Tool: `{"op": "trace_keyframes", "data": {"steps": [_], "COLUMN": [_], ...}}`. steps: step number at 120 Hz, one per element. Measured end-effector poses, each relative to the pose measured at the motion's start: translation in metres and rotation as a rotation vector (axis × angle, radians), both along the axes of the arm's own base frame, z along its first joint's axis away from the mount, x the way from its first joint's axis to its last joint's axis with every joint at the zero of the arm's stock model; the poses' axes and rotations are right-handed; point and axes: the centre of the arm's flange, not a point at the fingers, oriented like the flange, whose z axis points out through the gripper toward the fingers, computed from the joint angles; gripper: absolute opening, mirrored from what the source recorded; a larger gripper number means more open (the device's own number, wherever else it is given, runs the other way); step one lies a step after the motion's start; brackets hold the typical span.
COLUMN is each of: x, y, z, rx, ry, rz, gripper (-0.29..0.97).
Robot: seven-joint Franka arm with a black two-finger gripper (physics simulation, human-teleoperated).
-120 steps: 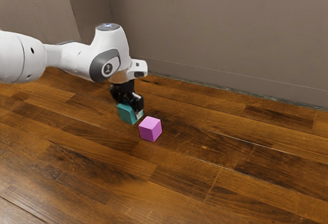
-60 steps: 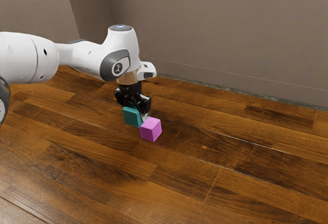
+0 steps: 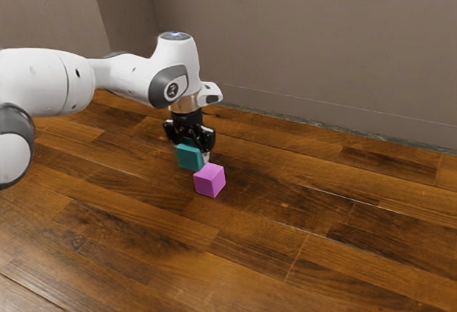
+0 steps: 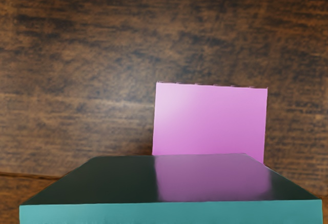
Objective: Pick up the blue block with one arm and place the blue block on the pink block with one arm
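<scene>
The worktop (image 3: 321, 240) is dark-stained wood in long planks, its grain streaked and knotted, with a faint satin sheen where light falls. The wall (image 3: 321, 41) behind it looks like matt, slightly mottled plaster. The arm (image 3: 50, 83) wears smooth, glossy white plastic shells with duller grey joint caps, and the end effector (image 3: 191, 143) is plain black with a matt look. The blue block (image 3: 189, 157) is smooth and hard-looking, its top face in the wrist view polished enough to mirror the pink block (image 3: 209, 180), whose own faces are smooth, even and softly matt.
</scene>
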Motion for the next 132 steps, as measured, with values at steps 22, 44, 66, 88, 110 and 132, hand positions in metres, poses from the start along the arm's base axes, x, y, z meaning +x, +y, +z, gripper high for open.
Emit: {"op": "trace_keyframes", "data": {"steps": [22, 44, 66, 88, 110, 132], "x": [0.012, 0.015, 0.02, 0.026, 0.026, 0.029], "y": [-0.006, -0.005, -0.012, -0.016, -0.016, -0.018], "z": [-0.005, -0.014, -0.019, -0.029, -0.031, -0.033], "rx": [-0.001, 0.0, 0.001, 0.002, 0.003, 0.003], "ry": [0.007, 0.028, 0.037, 0.049, 0.056, 0.054], "rz": [0.005, 0.014, 0.009, 0.004, 0.0, -0.005], "gripper": [0.32, 0.32, 0.32, 0.32, 0.32, 0.32]}}
